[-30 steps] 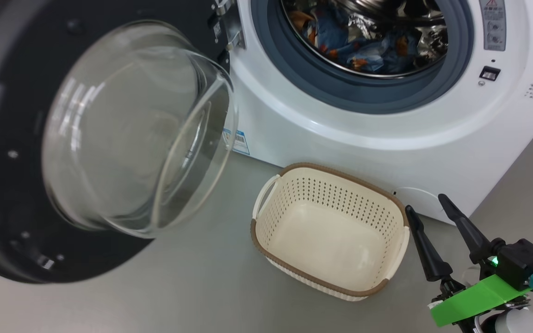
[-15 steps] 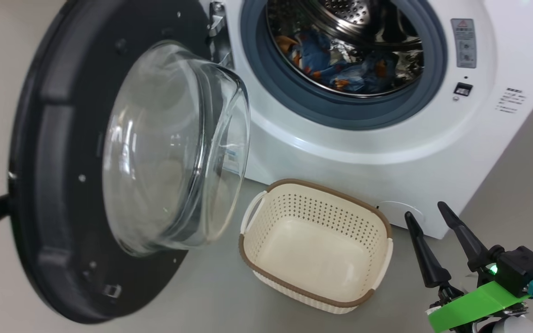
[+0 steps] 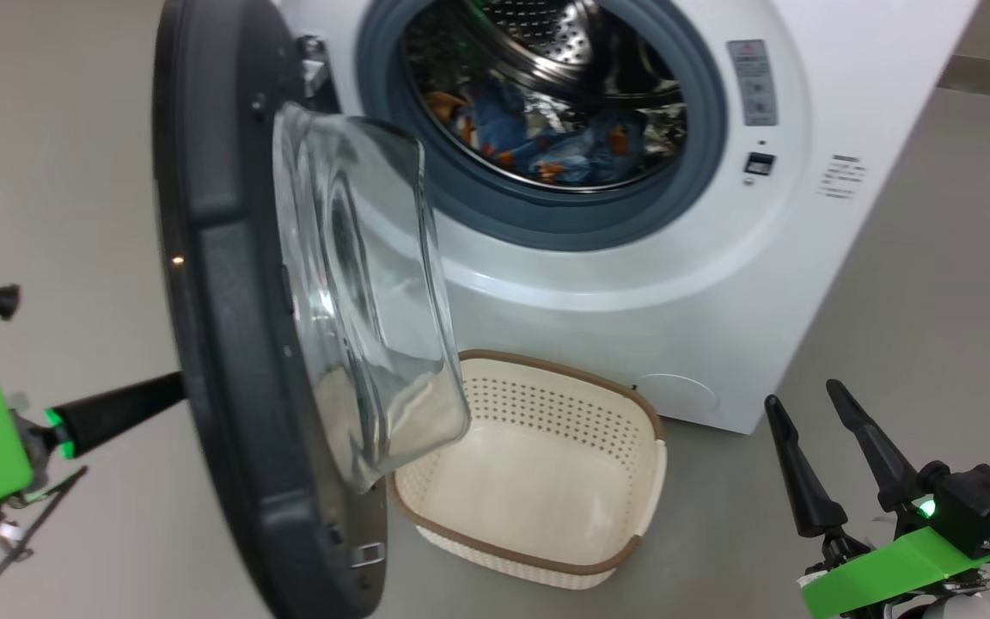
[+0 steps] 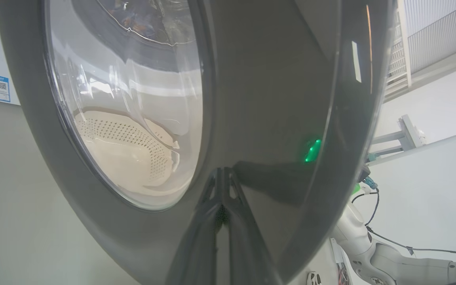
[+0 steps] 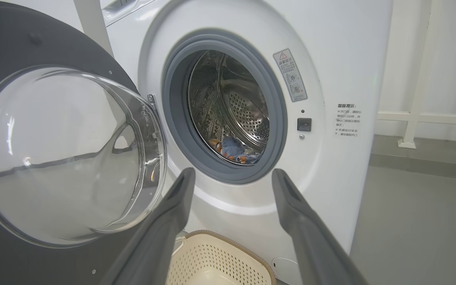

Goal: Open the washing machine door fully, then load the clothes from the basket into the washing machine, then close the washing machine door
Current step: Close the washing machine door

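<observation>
The washing machine (image 3: pixel 598 292) stands with its round mouth uncovered, a grey rubber ring around the steel drum (image 3: pixel 546 52). The clothes (image 3: pixel 546 142), blue fabric with orange-brown patches, lie in a crumpled heap at the drum's 6 o'clock.

On the grey floor (image 3: pixel 890 301), at 6 o'clock from that mouth in the head view, sits the basket (image 3: pixel 538 404), close to the foot of the machine. Its cream bottom shows bare, except for the 9 o'clock end, which is hidden behind the door. Its long axis runs roughly 9 to 3, with the 3 o'clock end a little lower in the view.

The washing machine door (image 3: pixel 220 258) hangs from its hinge at the mouth's 9 o'clock side. It is swung out to about square with the machine's front, so the head view meets it nearly edge-on. Its long line runs 12 to 6, leaning slightly. The glass bowl (image 3: pixel 357 284) bulges toward 3 o'clock, over the basket's near end.

The left gripper (image 4: pixel 222 198) reaches in from the door's 9 o'clock side. Its fingers are together, with their tips against the glossy black outer face. The right gripper (image 3: pixel 800 393) hovers at 4 o'clock from the basket, its fingers spread apart and holding nothing, pointing toward 12.
</observation>
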Tool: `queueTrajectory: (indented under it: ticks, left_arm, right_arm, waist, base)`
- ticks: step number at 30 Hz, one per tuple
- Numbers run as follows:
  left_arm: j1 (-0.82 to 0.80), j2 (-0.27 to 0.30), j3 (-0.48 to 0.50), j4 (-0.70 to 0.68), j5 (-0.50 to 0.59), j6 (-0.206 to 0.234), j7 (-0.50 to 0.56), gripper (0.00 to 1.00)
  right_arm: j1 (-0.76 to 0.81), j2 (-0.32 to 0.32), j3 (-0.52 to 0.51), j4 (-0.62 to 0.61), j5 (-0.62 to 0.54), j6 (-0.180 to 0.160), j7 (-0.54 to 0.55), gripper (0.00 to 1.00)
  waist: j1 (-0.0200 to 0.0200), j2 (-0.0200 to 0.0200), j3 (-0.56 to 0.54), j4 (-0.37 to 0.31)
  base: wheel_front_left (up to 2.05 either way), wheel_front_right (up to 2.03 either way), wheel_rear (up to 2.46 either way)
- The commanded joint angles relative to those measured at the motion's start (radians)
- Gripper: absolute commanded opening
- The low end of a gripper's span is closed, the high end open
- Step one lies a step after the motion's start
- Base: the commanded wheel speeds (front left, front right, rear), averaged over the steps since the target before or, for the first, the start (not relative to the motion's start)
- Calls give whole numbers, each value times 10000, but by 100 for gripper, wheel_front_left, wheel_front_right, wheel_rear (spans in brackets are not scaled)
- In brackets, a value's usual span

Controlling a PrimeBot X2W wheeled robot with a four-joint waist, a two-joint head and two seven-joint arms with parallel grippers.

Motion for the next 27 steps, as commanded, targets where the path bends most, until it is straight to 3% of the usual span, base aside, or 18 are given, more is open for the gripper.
queueTrajectory:
  ticks: [1, 17, 27]
  left_arm:
    - [-397, 210, 339, -473, 9, -71, -37, 0]
    - [-1466, -861, -234, -67, 647, -71, -1015, 0]
    - [-1729, -1028, -445, 102, 705, -71, -1399, 0]
  right_arm:
    - [3, -105, 81, -281, 53, 54, -80, 100]
    - [-236, -33, -183, -376, 10, 54, -80, 100]
    - [-265, 85, -366, -397, -38, 54, -80, 100]
  waist:
    - [-1, 0, -7, -489]
    - [-1, 0, 402, -1929]
    - [-1, 0, 520, -2061]
  base:
    - [0, 0, 0]
    - [0, 0, 0]
    - [0, 0, 0]
